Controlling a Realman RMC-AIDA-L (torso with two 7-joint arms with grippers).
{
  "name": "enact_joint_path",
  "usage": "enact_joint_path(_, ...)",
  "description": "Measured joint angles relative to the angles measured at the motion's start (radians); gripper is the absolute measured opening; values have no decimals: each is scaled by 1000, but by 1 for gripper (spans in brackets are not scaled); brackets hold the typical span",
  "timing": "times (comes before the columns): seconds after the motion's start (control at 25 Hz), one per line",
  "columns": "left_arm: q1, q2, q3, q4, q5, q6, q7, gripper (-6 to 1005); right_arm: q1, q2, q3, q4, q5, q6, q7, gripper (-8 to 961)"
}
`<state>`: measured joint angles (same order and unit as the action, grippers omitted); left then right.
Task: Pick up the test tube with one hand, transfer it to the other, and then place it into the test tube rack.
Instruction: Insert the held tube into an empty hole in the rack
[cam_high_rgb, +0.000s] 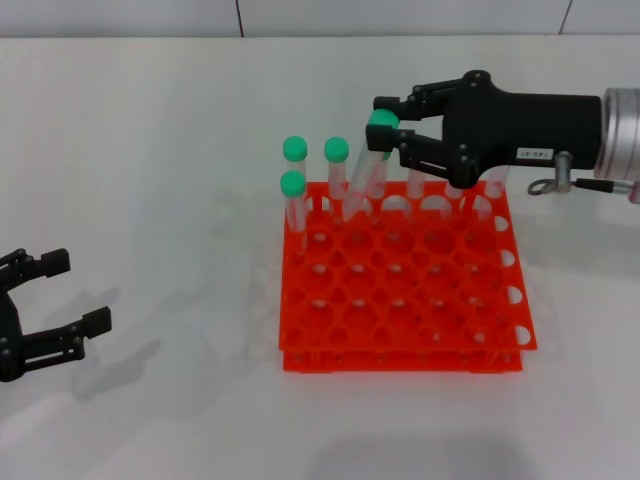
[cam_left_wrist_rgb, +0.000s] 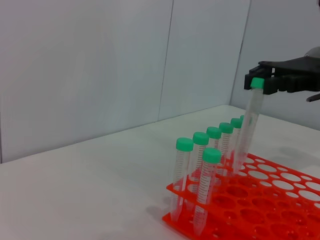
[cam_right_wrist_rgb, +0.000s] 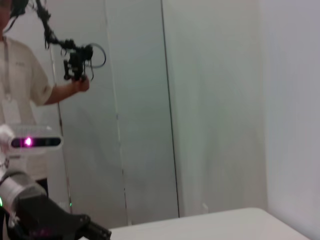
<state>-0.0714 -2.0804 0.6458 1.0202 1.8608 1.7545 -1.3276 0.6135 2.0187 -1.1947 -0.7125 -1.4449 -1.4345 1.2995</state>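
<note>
Right end effector (cam_high_rgb: 389, 139) clenched on the green cap of the test tube (cam_high_rgb: 372, 166), holding it over the far edge of the test tube rack (cam_high_rgb: 400, 345) — this looks like the last step, the placement. The tube hangs tilted, its lower end at or just inside a far-row hole. The next move, I'd judge, calls for straightening the tube over that hole, lowering it, then letting go.

The left wrist view gives the side-on picture the head view lacks: the tube's tip down at the rack's top grid beside a row of seated green-capped tubes (cam_left_wrist_rgb: 213, 133). Left end effector (cam_high_rgb: 45, 315), fingers spread and empty, sits low over the bench (cam_high_rgb: 150, 150), well left of the rack — parked. The right wrist view misses tube and rack entirely.
</note>
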Motion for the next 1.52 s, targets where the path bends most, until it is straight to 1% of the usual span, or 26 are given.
enact_joint_path(0.08,-2,0,0,-1,1,0,0,894,0,1,-12,-6,1,11,0,334)
enact_joint_path(0.12,-2,0,0,-1,1,0,0,894,0,3,-45,-24,5,42,0,334)
enact_joint_path(0.32,-7,-1,0,-4,1,-1,-5,895,-5,6,-93,-62,8,90,15,338)
enact_joint_path(0.48,-7,0,3,-4,1,-12,-9,895,-8,6,-132,-97,9,129,37,341)
enact_joint_path(0.64,-11,0,4,-4,1,-13,-9,895,-4,1,-161,-112,5,154,62,344)
enact_joint_path(1.0,-25,2,4,-17,3,-26,-8,895,-2,-5,-167,-115,-6,175,68,350)
enact_joint_path(1.52,-36,3,8,-17,6,-27,-8,894,0,1,-170,-107,-15,197,67,359)
